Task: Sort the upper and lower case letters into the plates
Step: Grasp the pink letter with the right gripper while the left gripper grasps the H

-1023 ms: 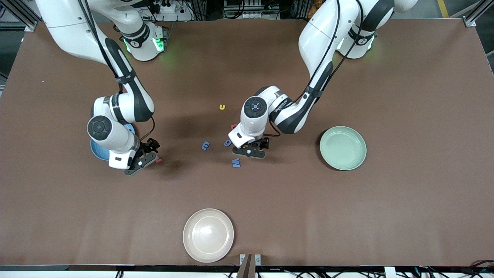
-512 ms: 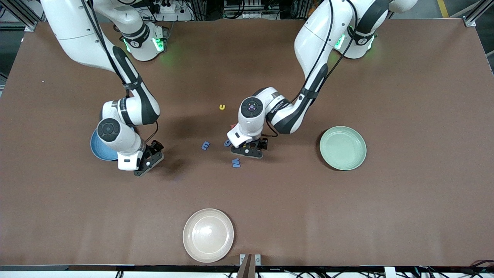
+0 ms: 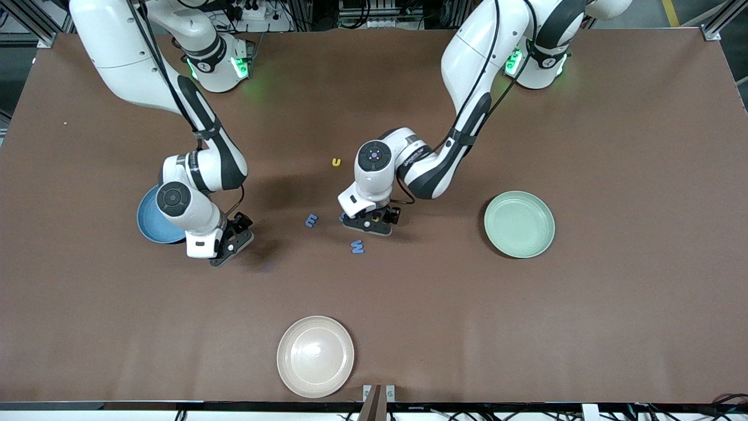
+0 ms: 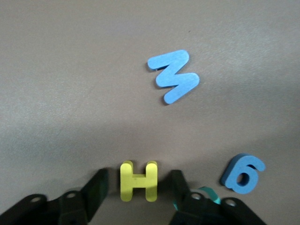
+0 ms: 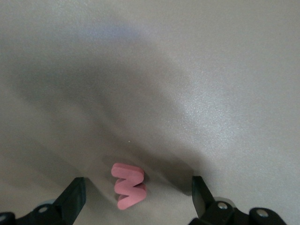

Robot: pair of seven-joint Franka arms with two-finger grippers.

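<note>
- Left gripper [image 3: 367,224] is low over the middle of the counter [image 3: 613,327]. In the left wrist view its jaws are spread, with the yellow H [image 4: 138,181] lying flat between them, not yet pinched.
- H's two long bars run parallel to the jaw faces, with a small gap on each side. Judgement: closing straight in should seat on the bars' outer faces.
- Blue 6 [image 4: 243,175] lies just outside one jaw, and a teal piece [image 4: 209,194] is partly hidden under that same jaw. Risk: a nudge on closing.
- Blue W [image 3: 357,247] lies at 6 o'clock from the left gripper and the blue m [image 3: 311,220] at 9 o'clock. The small yellow letter [image 3: 335,162] is at 11 o'clock, farther from the front camera.
- Mint plate [image 3: 519,224] sits at 3 o'clock from the left gripper, toward the left arm's end.
- Right gripper [image 3: 225,245] is low beside the blue plate [image 3: 153,222], which lies at its 9 o'clock. Its jaws are spread wide around a red W [image 5: 128,184].
- Red W's long axis runs roughly along the jaw faces.
- Cream plate [image 3: 315,356] sits nearest the front camera.
</note>
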